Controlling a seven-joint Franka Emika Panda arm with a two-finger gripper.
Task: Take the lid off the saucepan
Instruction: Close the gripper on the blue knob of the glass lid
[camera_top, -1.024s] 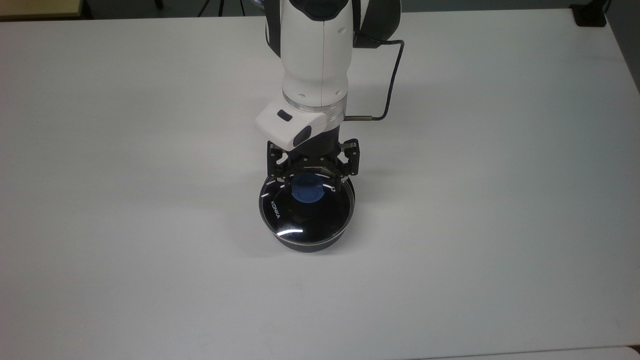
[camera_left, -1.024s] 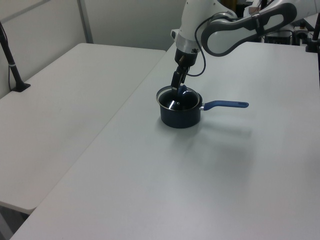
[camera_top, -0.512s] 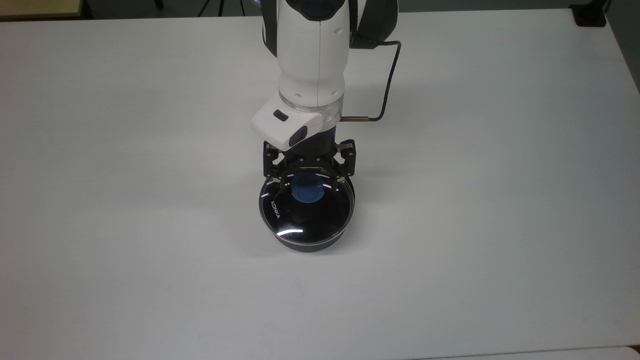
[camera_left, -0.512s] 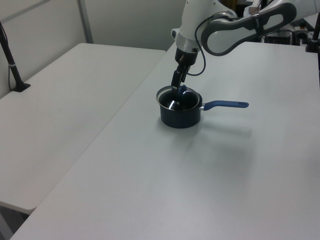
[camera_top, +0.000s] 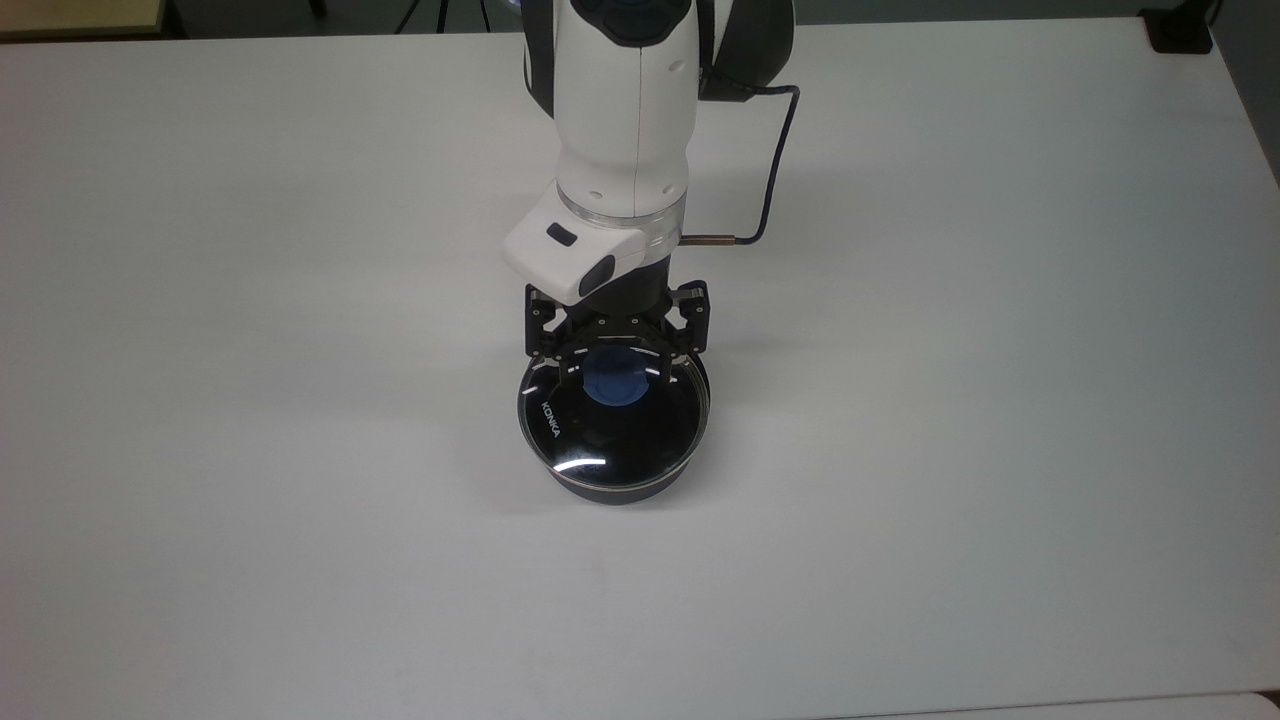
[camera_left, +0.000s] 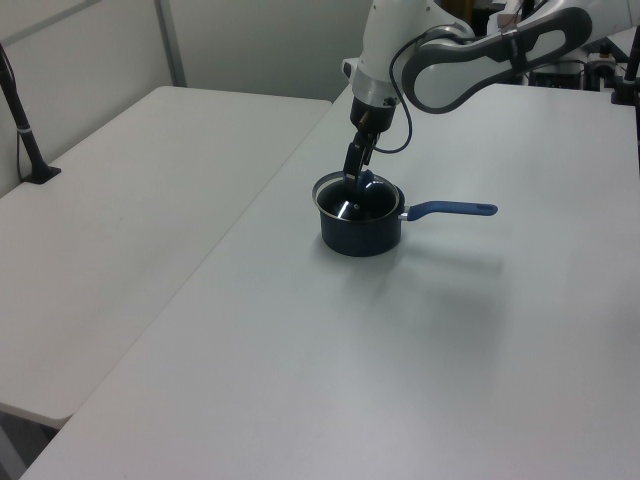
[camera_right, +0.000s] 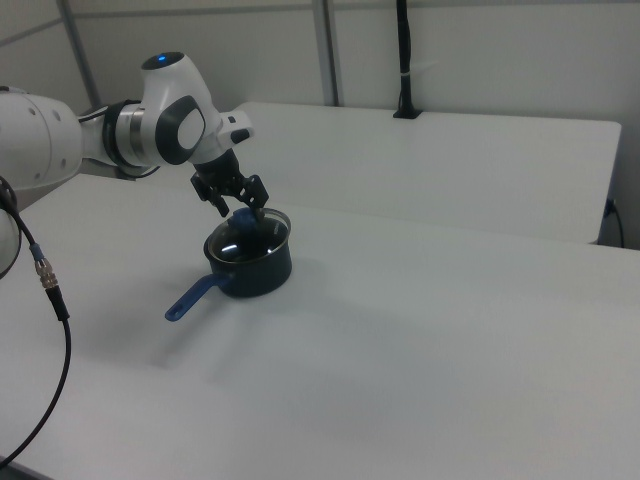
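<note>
The saucepan (camera_top: 612, 490) stands in the middle of the white table (camera_top: 300, 400), dark navy. Its long blue handle (camera_left: 452, 209) points to the left view's right; the handle (camera_right: 190, 297) points to the lower left in the right view. The glass lid (camera_top: 600, 440) with white KONKA lettering sits flat on the pan mouth. My gripper (camera_top: 615, 372) reaches down at a tilt over the lid's blue knob (camera_top: 613, 390). It is open, with one finger on each side of the knob and a small gap at both. In the top view the arm hides the handle.
A black cable (camera_top: 775, 170) loops off the arm's wrist to the top view's right. A second white table (camera_left: 130, 200) stands across a narrow gap at the left view's left, with a black post (camera_left: 25, 130) clamped to it. Bare tabletop surrounds the pan.
The arm has shifted slightly toward the top view's left, and the fingers now sit more evenly about the knob. Lid and saucepan have not moved.
</note>
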